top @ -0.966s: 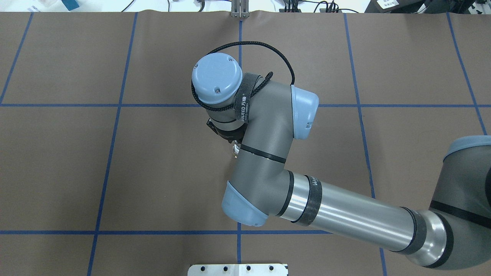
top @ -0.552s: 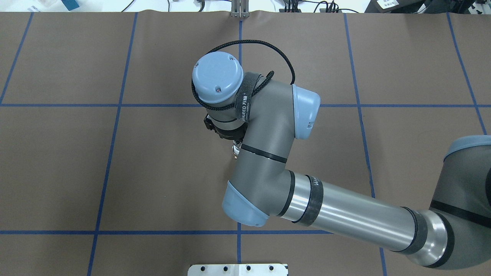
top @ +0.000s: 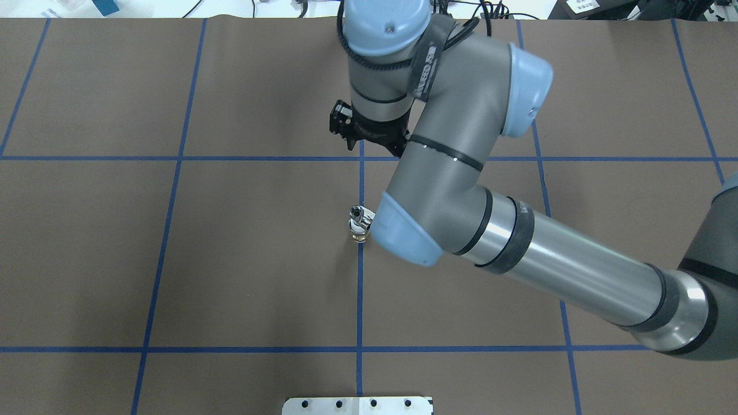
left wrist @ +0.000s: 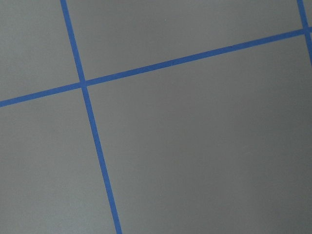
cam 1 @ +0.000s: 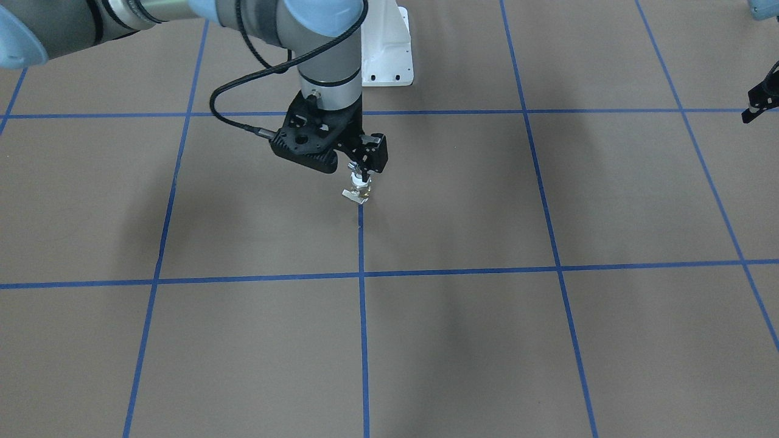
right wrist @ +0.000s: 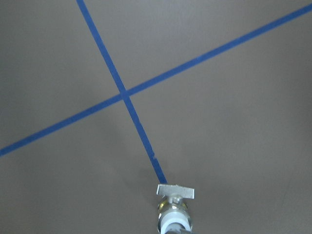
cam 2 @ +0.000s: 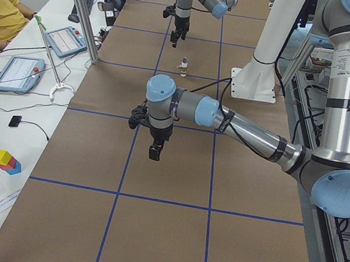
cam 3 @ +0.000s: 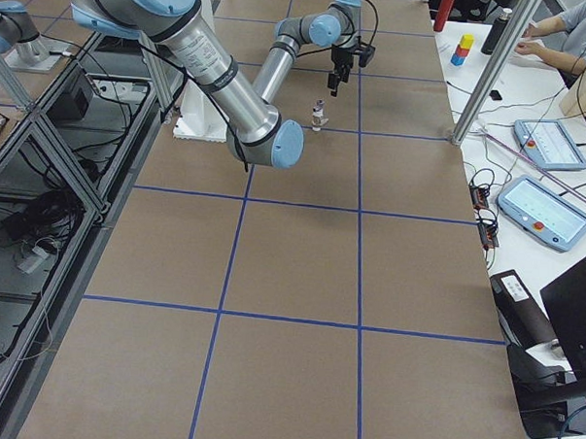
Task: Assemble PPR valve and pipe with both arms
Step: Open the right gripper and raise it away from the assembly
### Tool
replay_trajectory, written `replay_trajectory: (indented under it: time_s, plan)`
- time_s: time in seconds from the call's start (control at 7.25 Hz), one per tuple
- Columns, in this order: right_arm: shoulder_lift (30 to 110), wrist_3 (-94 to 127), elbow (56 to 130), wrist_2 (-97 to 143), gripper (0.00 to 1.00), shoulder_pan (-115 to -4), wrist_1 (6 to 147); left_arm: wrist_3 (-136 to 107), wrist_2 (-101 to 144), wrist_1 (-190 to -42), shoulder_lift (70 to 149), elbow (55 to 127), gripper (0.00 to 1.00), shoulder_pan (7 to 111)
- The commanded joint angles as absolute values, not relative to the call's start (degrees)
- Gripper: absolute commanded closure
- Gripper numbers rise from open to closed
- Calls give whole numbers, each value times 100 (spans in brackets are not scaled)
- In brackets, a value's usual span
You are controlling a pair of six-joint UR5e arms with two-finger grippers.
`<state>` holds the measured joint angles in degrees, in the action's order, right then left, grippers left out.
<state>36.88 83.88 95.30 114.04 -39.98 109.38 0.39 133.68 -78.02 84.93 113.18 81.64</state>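
The PPR valve [top: 358, 233], brass with a flat side handle [cam 1: 352, 194], stands upright on the blue centre line with the silver pipe [top: 361, 217] on top of it. It also shows at the bottom of the right wrist view [right wrist: 174, 209]. My right gripper [top: 350, 131] hangs above the table, beyond the valve and apart from it, with nothing in it; it is wide open. My left gripper [cam 2: 154, 151] hangs over bare table far to the left; only its edge [cam 1: 759, 102] shows in the front view, and I cannot tell how its jaws stand.
A white mounting plate [top: 357, 405] sits at the table's near edge. Blue tape lines [top: 173, 230] grid the brown table. A side bench holds tablets [cam 2: 64, 39] and coloured blocks [cam 2: 6, 162]; a metal post [cam 2: 81, 12] stands at the table's edge.
My right arm has lifted and swung toward the far side, away from the valve. The valve with the pipe, half hidden under the wrist before, now shows beside the arm in the top view.
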Motion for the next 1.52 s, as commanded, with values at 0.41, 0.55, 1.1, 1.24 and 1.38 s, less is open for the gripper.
replay_trajectory:
  time_s: [0.41, 0.55, 1.1, 1.24, 1.38]
  plan:
    - [5989, 4212, 10327, 12346, 1, -6148, 10890, 1414, 13368, -7884, 8499, 10574, 0, 8955]
    - [6447, 3140, 10327, 12410, 1, -6535, 10872, 1432, 13368, -7884, 8490, 10573, 0, 9008]
    - [8056, -150, 10205, 12655, 1, -8038, 10863, 1415, 13377, -8093, 8325, 10441, 0, 9131]
    - [8416, -732, 10126, 12900, 1, -8355, 10750, 1415, 13377, -8121, 8349, 10468, 0, 9132]
    - [8881, -921, 10047, 12937, 1, -8558, 10201, 1432, 13377, -8121, 8358, 10459, 0, 9123]
